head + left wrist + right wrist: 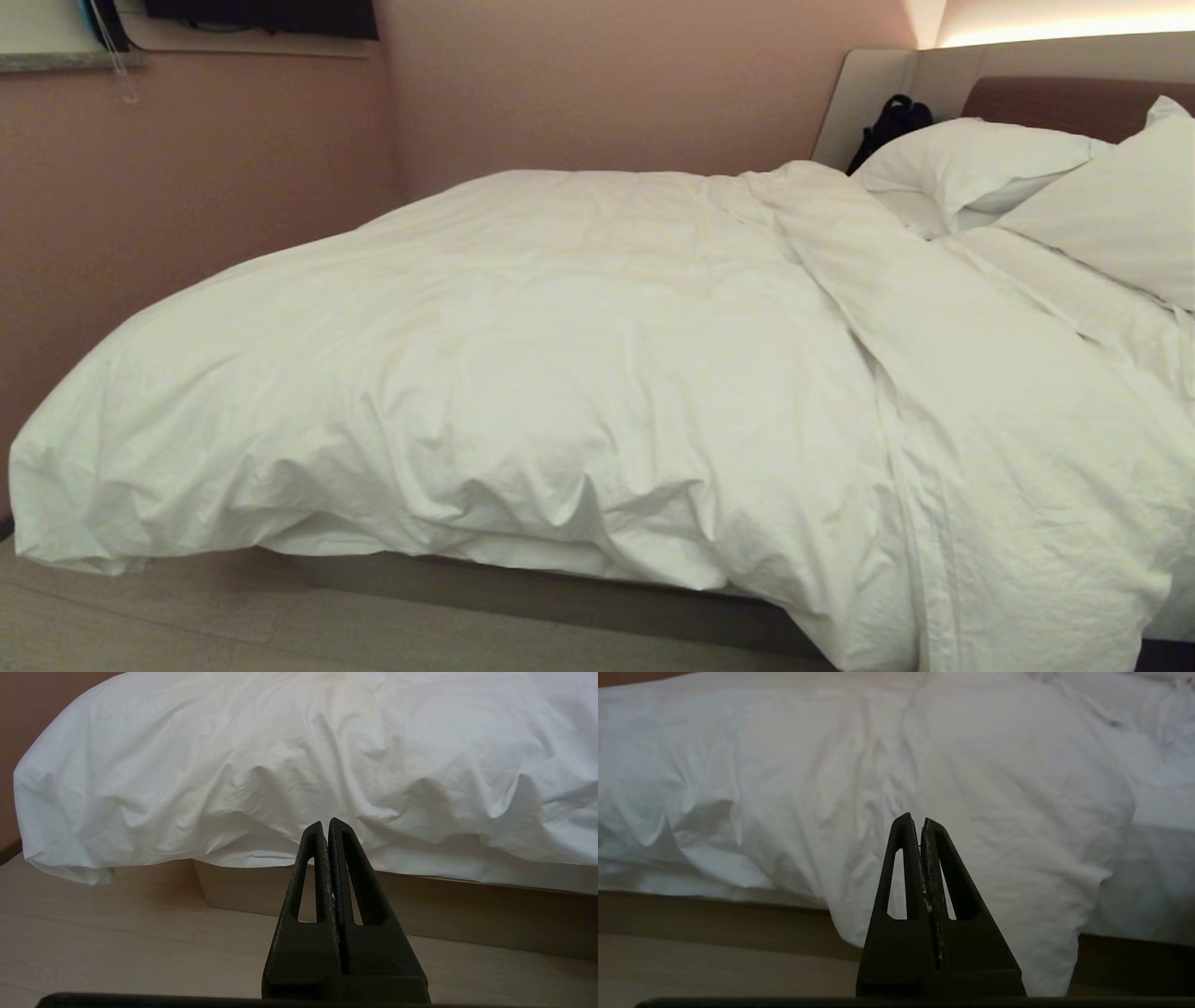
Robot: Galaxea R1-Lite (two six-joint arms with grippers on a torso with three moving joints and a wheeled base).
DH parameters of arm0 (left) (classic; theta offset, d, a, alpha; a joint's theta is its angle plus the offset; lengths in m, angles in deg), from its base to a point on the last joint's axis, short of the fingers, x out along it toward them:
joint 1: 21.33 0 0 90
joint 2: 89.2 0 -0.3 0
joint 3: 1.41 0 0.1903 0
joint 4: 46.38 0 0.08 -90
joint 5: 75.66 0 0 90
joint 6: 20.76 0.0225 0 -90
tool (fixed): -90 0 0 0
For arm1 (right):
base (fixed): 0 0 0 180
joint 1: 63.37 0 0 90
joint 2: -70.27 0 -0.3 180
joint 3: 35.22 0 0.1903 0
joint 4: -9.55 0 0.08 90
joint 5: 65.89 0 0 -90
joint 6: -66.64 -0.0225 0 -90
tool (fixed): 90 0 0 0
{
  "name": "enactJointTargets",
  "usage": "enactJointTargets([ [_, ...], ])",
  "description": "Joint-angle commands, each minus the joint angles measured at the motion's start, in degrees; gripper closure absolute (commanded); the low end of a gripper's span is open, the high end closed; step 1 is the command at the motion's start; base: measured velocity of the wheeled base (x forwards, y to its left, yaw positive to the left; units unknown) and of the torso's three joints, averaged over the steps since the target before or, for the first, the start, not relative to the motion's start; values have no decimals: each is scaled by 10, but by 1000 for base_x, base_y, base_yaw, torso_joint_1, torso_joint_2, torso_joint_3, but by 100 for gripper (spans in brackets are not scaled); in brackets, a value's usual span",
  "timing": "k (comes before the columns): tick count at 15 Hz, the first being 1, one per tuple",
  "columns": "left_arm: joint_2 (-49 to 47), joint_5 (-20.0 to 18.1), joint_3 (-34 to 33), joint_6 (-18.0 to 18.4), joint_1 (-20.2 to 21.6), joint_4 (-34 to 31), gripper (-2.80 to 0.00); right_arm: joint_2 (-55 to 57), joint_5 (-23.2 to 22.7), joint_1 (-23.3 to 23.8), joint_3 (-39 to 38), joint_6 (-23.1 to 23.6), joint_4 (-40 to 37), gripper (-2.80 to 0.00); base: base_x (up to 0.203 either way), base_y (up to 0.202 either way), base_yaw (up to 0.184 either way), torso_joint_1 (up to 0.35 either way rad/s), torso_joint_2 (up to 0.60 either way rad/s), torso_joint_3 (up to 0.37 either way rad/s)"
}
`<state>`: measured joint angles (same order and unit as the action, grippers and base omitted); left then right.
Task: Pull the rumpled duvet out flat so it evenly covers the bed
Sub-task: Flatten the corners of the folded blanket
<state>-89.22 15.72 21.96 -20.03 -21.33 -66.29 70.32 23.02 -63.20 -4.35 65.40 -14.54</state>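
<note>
Left gripper (325,823): fingers pressed together, holding nothing, poised above the pale floor (117,933) short of the bed's side; seen only in its own wrist view.
Right gripper (915,820): fingers likewise pressed tight, empty, aimed at a fold of white cloth that spills over the bed's edge toward the floor.
Bed (560,593): its grey-beige base shows at 6 o'clock in the head view, under the overhanging cloth.
Duvet (523,355): puffy and creased, heaped across the middle of the head view; it bulges past the foot corner at 9 o'clock and drapes low at 5 o'clock, with a ridge running from 1 o'clock down to there.
Pillows (971,168): two, at 2 o'clock against the headboard (1064,103).
Dark bag (894,121): at 1 o'clock, behind the pillows by the headboard's end.
</note>
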Motion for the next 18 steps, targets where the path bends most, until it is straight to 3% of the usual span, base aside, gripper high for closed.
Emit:
enactJointTargets([
  [1, 0, 0, 0, 0, 0, 1, 0, 0, -1, 0, -21, -4, 1, 0, 0, 0, 0, 0, 0, 0],
  [10, 0, 0, 0, -1, 0, 1, 0, 0, 0, 0, -62, -35, 5, 0, 0, 6, -1, 0, 1, 0],
  [13, 0, 0, 0, 0, 0, 1, 0, 0, -1, 0, -62, -39, 5, 0, 0, 159, -3, 3, 4, 2],
  [18, 0, 0, 0, -1, 0, 1, 0, 0, 7, 0, -64, 0, 6, 0, 0, 194, 0, 2, 3, 2],
])
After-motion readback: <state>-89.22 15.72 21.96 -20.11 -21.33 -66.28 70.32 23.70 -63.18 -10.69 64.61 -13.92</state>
